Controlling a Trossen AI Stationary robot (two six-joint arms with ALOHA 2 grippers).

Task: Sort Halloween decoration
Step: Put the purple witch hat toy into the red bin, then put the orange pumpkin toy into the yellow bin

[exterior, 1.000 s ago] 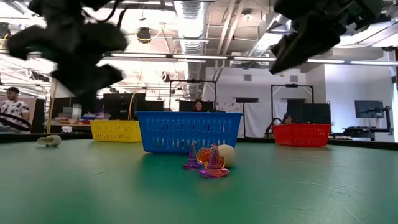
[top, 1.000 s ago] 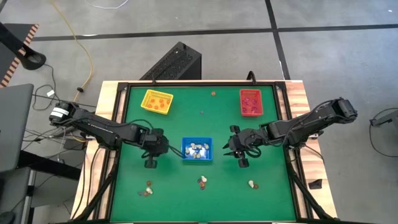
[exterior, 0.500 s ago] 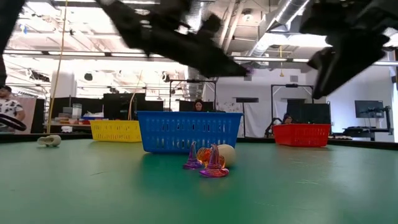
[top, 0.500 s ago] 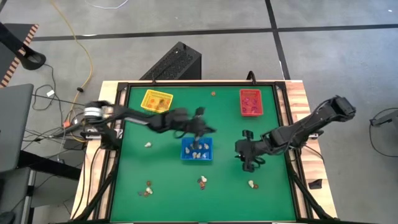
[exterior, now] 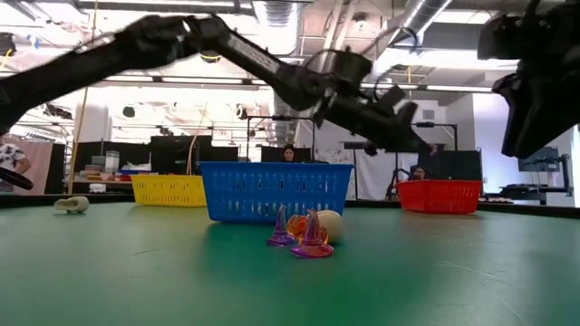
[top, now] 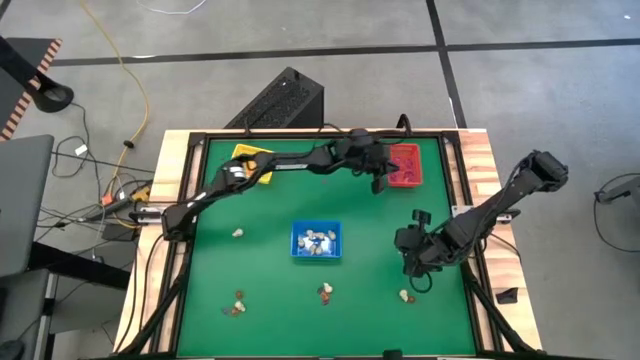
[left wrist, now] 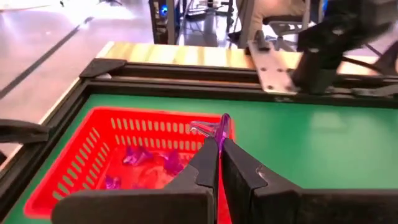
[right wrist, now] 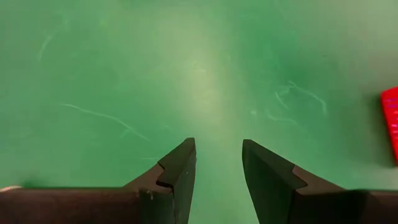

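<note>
The left arm stretches far across the table, its left gripper [left wrist: 219, 140] clenched on 1 purple trinket [left wrist: 214, 127] over the red tray [top: 403, 165], while the right gripper [right wrist: 217, 163] hovers parted and empty above bare green mat near the table's right edge.

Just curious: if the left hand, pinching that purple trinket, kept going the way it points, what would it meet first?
Probably the red tray: the left hand points down into it, trinket leading.
</note>
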